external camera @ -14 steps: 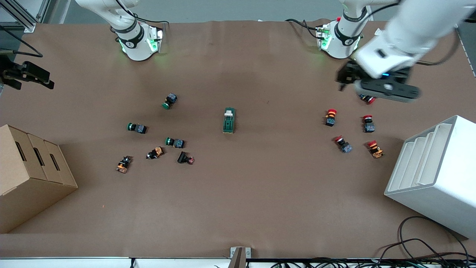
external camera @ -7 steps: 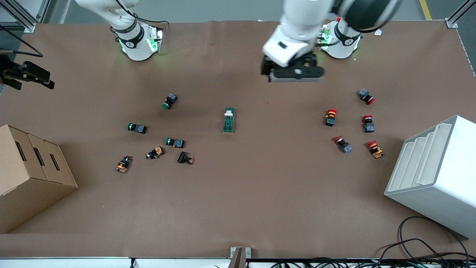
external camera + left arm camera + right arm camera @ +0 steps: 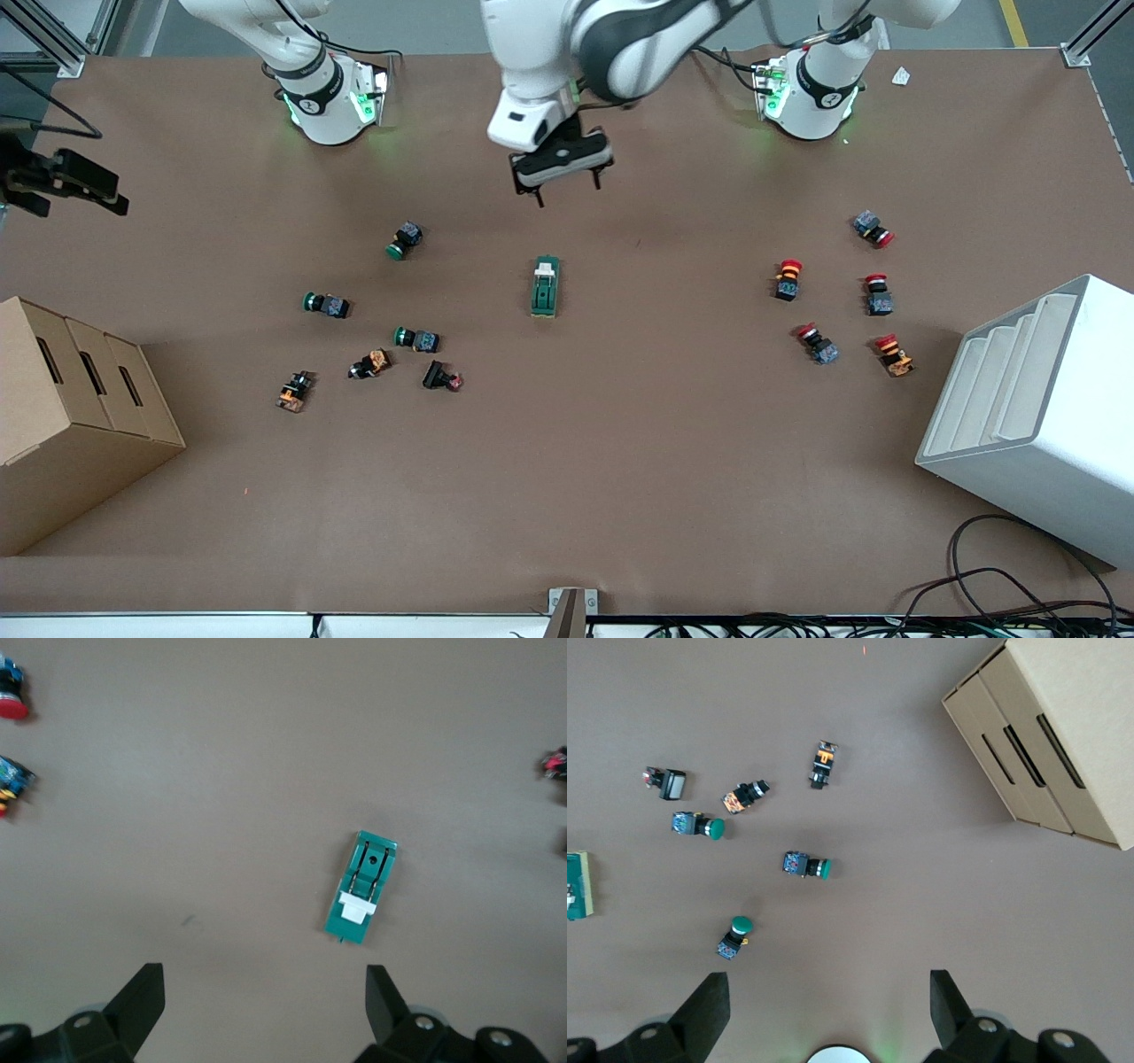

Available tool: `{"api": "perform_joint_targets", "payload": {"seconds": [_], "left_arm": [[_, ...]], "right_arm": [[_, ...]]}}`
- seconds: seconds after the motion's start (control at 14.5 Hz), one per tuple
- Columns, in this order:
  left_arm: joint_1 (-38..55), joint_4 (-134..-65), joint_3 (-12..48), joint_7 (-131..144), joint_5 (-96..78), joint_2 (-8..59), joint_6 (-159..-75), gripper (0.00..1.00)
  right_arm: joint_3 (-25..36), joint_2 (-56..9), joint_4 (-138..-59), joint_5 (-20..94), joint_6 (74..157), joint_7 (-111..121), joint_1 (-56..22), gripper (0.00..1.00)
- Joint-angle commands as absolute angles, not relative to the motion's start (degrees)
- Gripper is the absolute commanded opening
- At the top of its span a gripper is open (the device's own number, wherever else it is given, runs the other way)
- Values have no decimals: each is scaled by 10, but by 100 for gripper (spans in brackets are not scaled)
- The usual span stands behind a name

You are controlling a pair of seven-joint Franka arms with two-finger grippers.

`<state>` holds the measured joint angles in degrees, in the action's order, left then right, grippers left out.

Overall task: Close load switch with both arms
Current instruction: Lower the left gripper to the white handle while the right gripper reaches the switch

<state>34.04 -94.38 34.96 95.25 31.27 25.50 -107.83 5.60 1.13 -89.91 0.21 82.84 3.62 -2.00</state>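
The load switch (image 3: 546, 286), a dark green block with a white lever piece at one end, lies flat in the middle of the table. It also shows in the left wrist view (image 3: 361, 889) and at the edge of the right wrist view (image 3: 578, 886). My left gripper (image 3: 567, 190) hangs open and empty over bare table, off the switch's white-lever end; its own view shows the wide gap (image 3: 263, 979). My right gripper (image 3: 828, 983) is open and empty, high over the table by its own base, and shows at the left edge of the front view.
Green-capped push buttons (image 3: 405, 240) lie scattered toward the right arm's end, red-capped ones (image 3: 788, 278) toward the left arm's end. A cardboard box (image 3: 71, 416) stands at the right arm's end and a white rack (image 3: 1036, 416) at the left arm's end.
My left arm has swung from over the red-capped buttons at its own end to over the middle of the table by the load switch. The switch has not moved.
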Motion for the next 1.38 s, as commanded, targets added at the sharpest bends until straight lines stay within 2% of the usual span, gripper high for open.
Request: {"api": "perform_joint_targets", "payload": {"seconds": [0.0, 0.14, 0.28, 0.55, 0.9, 1.1, 1.31], "left_arm": [[387, -934, 349, 1070, 410, 325, -1082, 100], [415, -954, 349, 1134, 500, 364, -1092, 100], [424, -969, 349, 1212, 580, 394, -1109, 99], [423, -1037, 348, 1314, 759, 416, -1171, 99], [414, -1064, 330, 1351, 931, 444, -1173, 99], [418, -1069, 316, 1449, 1052, 479, -1167, 99], [424, -1073, 303, 1457, 1082, 490, -1151, 99]], "right_arm": [[56, -59, -892, 4, 857, 34, -17, 100], [55, -114, -886, -3, 875, 35, -27, 100], [53, -122, -889, 10, 901, 21, -45, 100], [52, -142, -893, 44, 913, -158, -100, 100], [52, -191, -904, 119, 954, -409, -186, 100], [52, -226, -905, 134, 1018, -528, -248, 100], [51, -264, -905, 139, 1084, -638, -303, 100]]}}
